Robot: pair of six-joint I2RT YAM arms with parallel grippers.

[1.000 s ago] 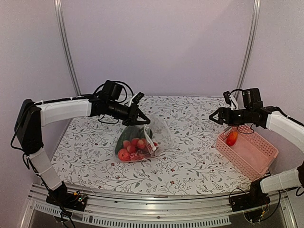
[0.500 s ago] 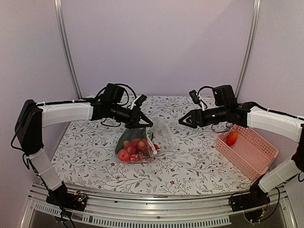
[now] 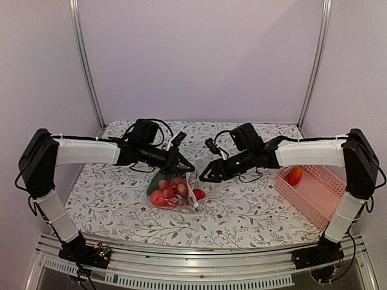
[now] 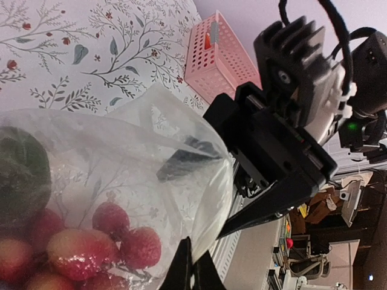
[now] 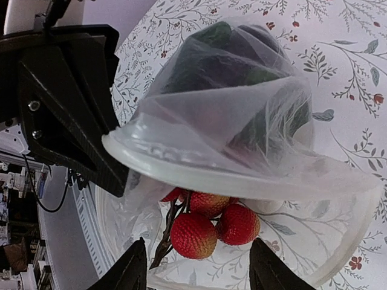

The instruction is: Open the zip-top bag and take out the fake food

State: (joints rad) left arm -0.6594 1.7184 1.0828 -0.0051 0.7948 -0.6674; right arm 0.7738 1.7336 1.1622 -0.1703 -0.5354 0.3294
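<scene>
The zip-top bag (image 3: 192, 188) lies mid-table with its mouth held open. It holds red lychee-like fruit and dark green food. My left gripper (image 3: 184, 168) is shut on the bag's upper edge and holds it lifted; the pinch shows in the left wrist view (image 4: 192, 266). My right gripper (image 3: 204, 177) is open and empty just at the bag's mouth on its right side. In the right wrist view its fingers (image 5: 136, 266) straddle the opening under the zip strip (image 5: 211, 175), with a cluster of lychee-like fruit directly ahead. Dark green pieces (image 5: 224, 54) lie deeper inside.
A pink lattice basket (image 3: 320, 196) stands at the right edge of the table and holds one orange-red piece (image 3: 295, 175). It also shows in the left wrist view (image 4: 221, 57). Metal frame posts stand at the back corners.
My right arm has swung left from over the pink basket to the bag's mouth. My left gripper has kept its hold on the bag edge, shifting slightly right and down.
</scene>
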